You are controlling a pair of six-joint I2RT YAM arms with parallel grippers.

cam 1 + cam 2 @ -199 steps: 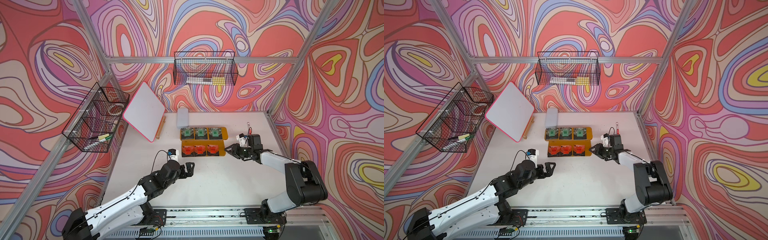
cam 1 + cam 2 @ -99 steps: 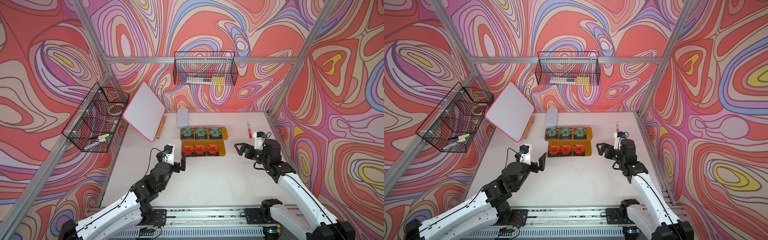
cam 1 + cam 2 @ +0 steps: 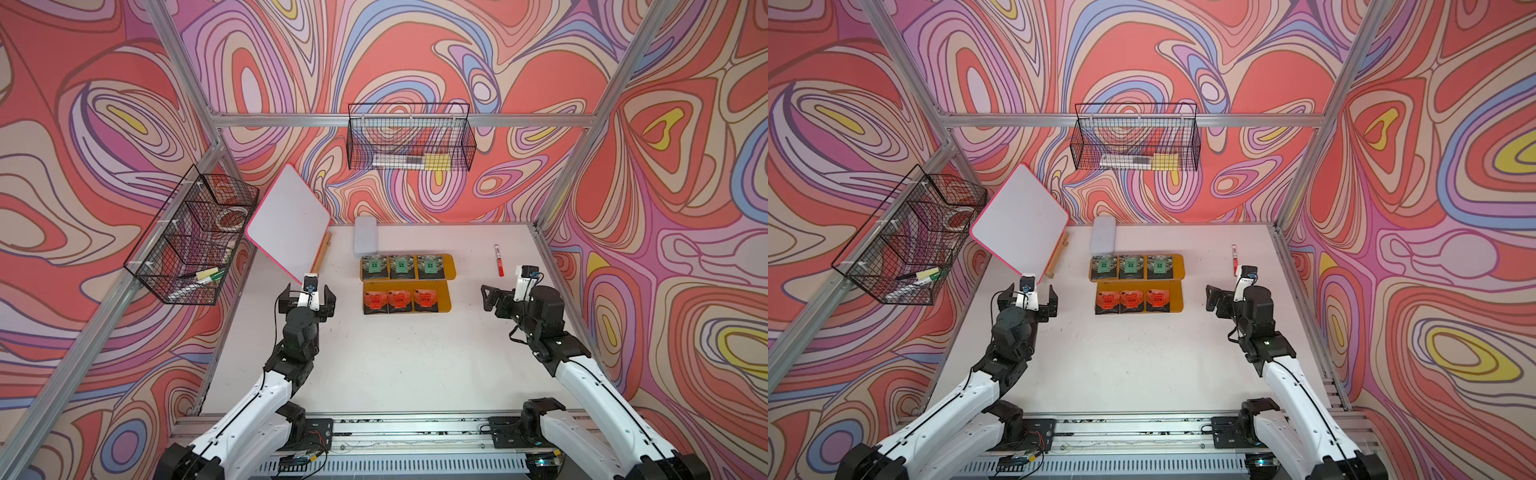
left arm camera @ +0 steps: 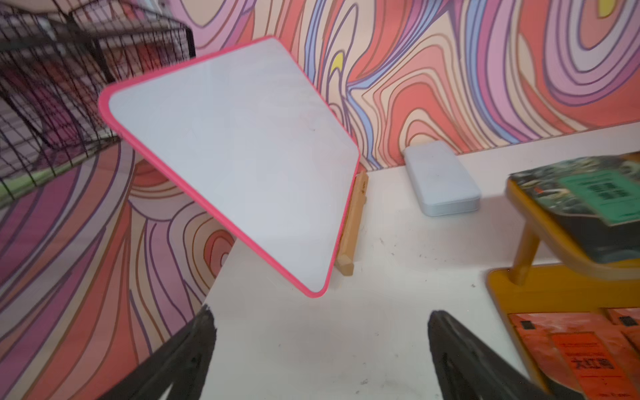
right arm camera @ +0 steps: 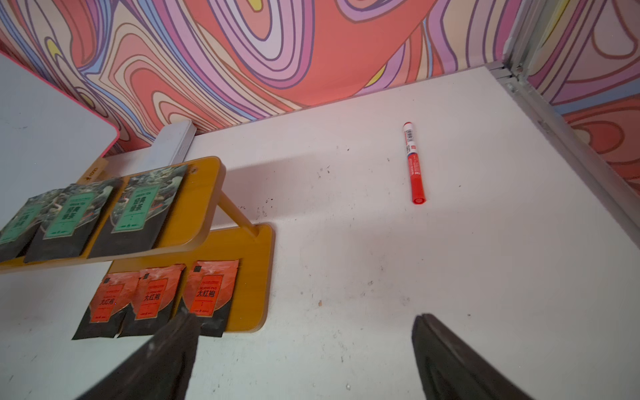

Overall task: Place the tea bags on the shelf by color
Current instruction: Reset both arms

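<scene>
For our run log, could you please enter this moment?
green tea bags: upper board; orange tea bags: lower board; left gripper, right gripper: open

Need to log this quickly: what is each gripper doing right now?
Left gripper: open, holding nothing.
Right gripper: open, holding nothing.

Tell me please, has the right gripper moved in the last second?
Yes. In a top view the right gripper has drawn away rightward from the right end of the shelf; a gap now separates them.

Mustard-yellow shelf [image 3: 445, 300]; green tea bags [image 3: 400, 267] and orange-red tea bags [image 3: 398, 300], all dark-edged; white worktop [image 3: 395, 365]; red marker [image 3: 498, 261]; walls [image 3: 415, 62] swirl pink, red, lilac.
</scene>
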